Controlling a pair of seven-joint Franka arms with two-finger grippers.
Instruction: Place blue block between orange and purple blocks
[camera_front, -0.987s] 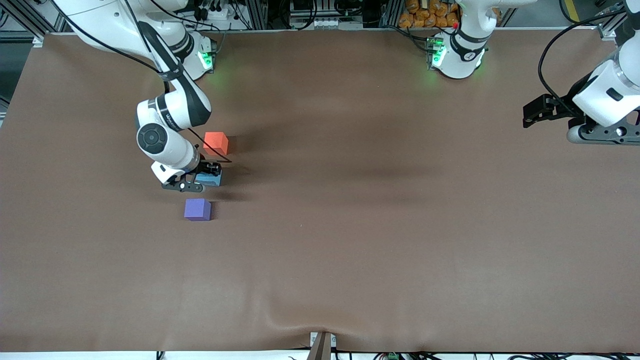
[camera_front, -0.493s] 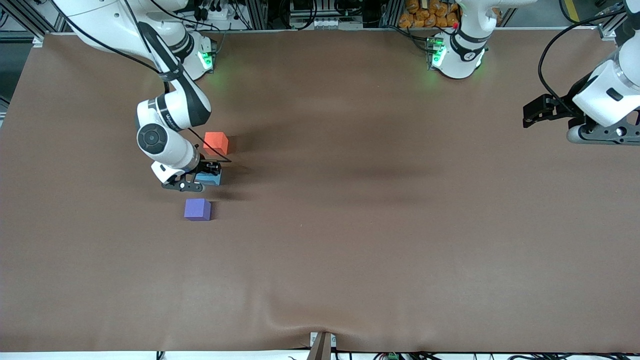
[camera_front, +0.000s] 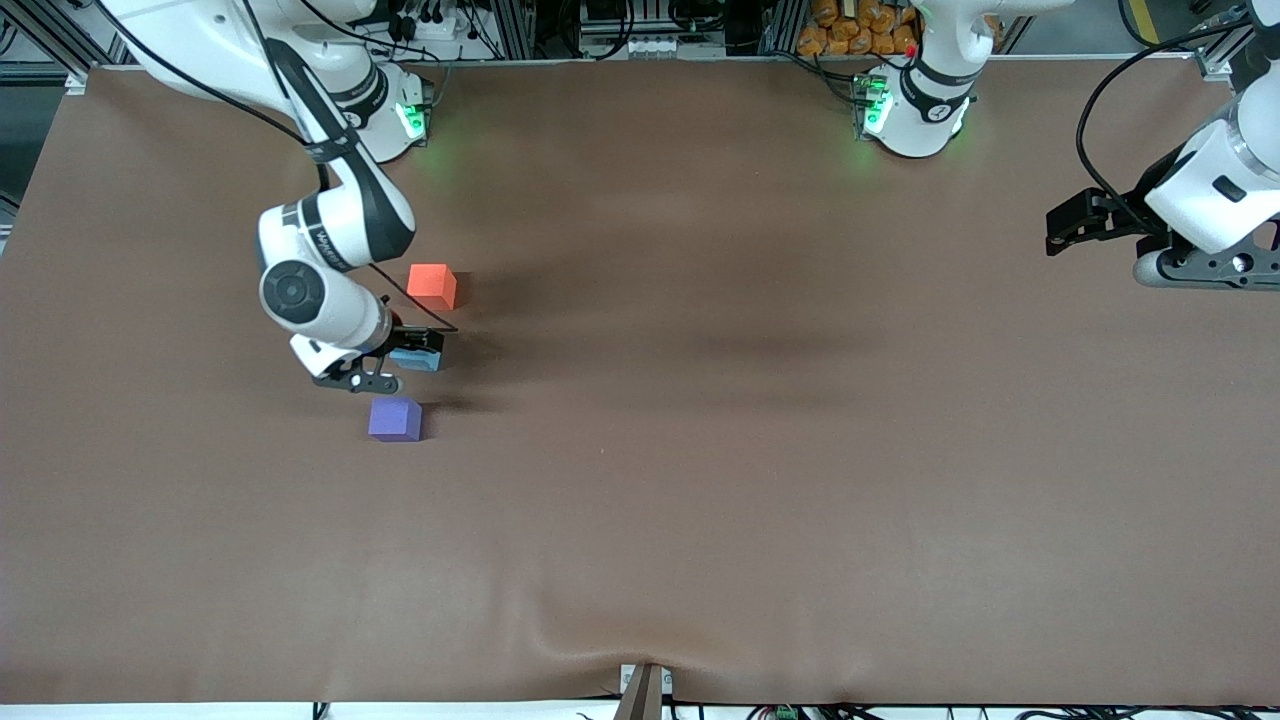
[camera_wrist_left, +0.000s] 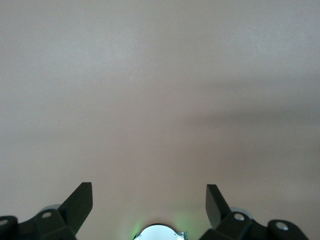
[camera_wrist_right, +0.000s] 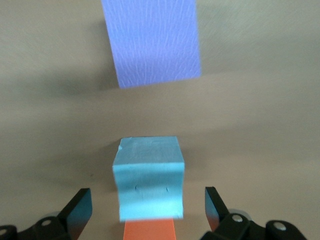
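The blue block (camera_front: 418, 360) rests on the table between the orange block (camera_front: 432, 285) and the purple block (camera_front: 395, 418). My right gripper (camera_front: 403, 354) is just over it and open. In the right wrist view the blue block (camera_wrist_right: 149, 177) stands between the spread fingers of the right gripper (camera_wrist_right: 146, 192) with gaps on both sides. The same view shows the purple block (camera_wrist_right: 152, 42) and the orange block (camera_wrist_right: 149, 231) on either side of it. My left gripper (camera_front: 1060, 232) waits open at the left arm's end of the table. The left wrist view shows the left gripper (camera_wrist_left: 149, 187) over bare table.
A brown mat (camera_front: 700, 450) covers the whole table. The three blocks sit in a short line toward the right arm's end. Both arm bases (camera_front: 910, 110) stand along the table's edge farthest from the front camera.
My right gripper has opened and let go of the blue block, which now rests on the table. The right arm has lifted a little and shifted toward its own end of the table.
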